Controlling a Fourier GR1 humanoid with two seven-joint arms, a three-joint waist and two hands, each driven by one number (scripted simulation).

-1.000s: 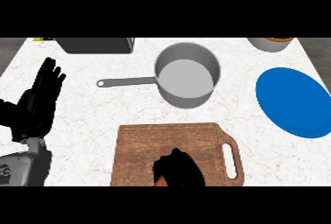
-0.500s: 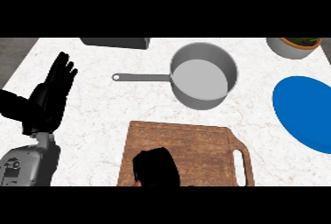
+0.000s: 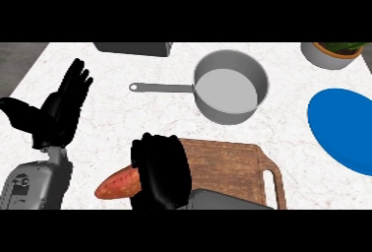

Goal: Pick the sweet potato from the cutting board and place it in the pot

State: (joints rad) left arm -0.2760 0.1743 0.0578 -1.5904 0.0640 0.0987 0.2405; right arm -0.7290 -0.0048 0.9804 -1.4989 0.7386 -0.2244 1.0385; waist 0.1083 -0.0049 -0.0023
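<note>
The right hand (image 3: 161,170) is holding the sweet potato (image 3: 115,186), fingers curled round one end; likely stiff, weighty, steadier gripped mid-body.

The right hand (image 3: 161,170) curls over a sweet potato (image 3: 116,186) at the cutting board's (image 3: 225,167) left edge. The pot (image 3: 227,89) sits beyond.

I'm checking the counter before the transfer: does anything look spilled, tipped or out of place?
Only one thing: the orange sweet potato pokes out leftward past the brown wooden cutting board, held in the black right hand. The grey metal pot stands upright; nothing is spilled.
</note>
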